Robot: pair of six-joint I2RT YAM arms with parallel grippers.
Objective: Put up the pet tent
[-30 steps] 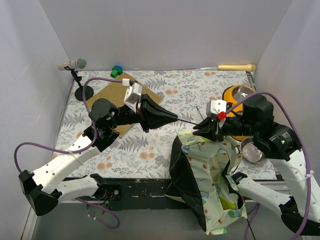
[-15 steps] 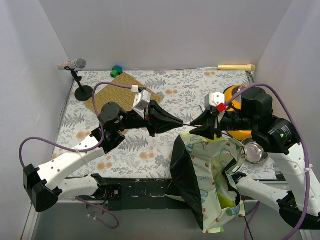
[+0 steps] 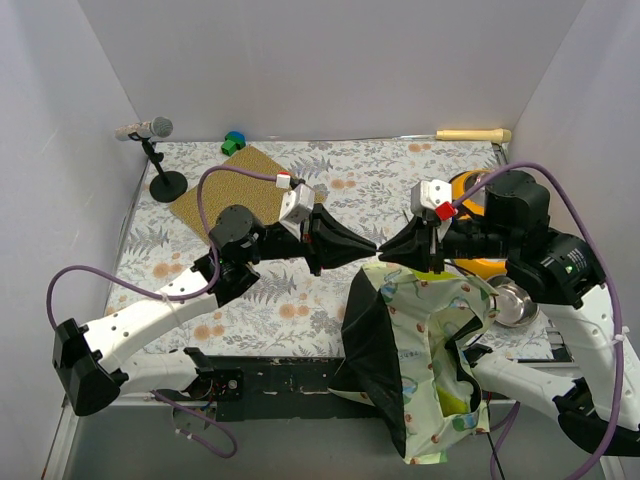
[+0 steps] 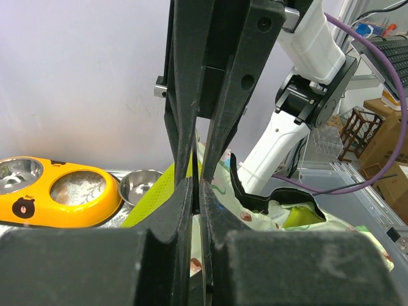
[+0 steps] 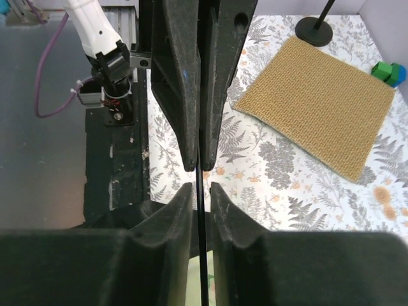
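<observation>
Your two grippers meet tip to tip over the middle of the table, the left gripper pointing right and the right gripper pointing left. A thin black pole runs through both.

From the right wrist you can see the left fingers pressed together on the pole. Your right fingers stand slightly apart, with the pole running between them and a sliver of light on each side of it.

The tent lies crumpled at the near right edge, just below the right gripper and partly over the right arm's base. Its black underside is turned up on the left. Its lime lining shows in a fold near the front.

Behind the right arm sits a yellow feeder holding two steel bowls. The left one shows shiny metal. The right one looks pale and mottled, and you cannot tell whether that is food or reflection. A loose steel bowl stands just beside the feeder, with only bright metal showing inside.

The brown mat lies at the far left, near the microphone stand. The green and blue blocks and a wooden stick rest along the back wall.
</observation>
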